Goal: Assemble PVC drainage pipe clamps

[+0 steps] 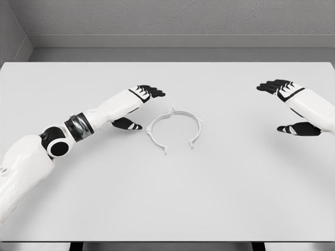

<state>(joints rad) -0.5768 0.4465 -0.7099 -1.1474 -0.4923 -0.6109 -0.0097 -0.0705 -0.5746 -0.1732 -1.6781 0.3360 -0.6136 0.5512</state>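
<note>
**Mia:** What is sitting on the big white desk?

**Sam:** A white clamp ring is lying flat near the middle of it. It is shaped like a ring with a gap, and the gap is facing the robot. It looks like two curved halves meeting at the far side, but I cannot tell if they are snapped together.

**Mia:** Why is the left robot hand so near the ring?

**Sam:** It is hanging just beside the ring, on the ring's left. Its fingers are spread and it is holding nothing. I think it is waiting there so it can reach in and take that side.

**Mia:** And the right robot hand?

**Sam:** That one is staying well apart from the ring, far off to the ring's right. It is also loose and holding nothing. The thumb is pointing left, toward the ring's side.

**Mia:** So nobody is touching the ring?

**Sam:** Nobody. The ring is resting alone between the two hands, so I think the putting together is not yet beginning.
</note>
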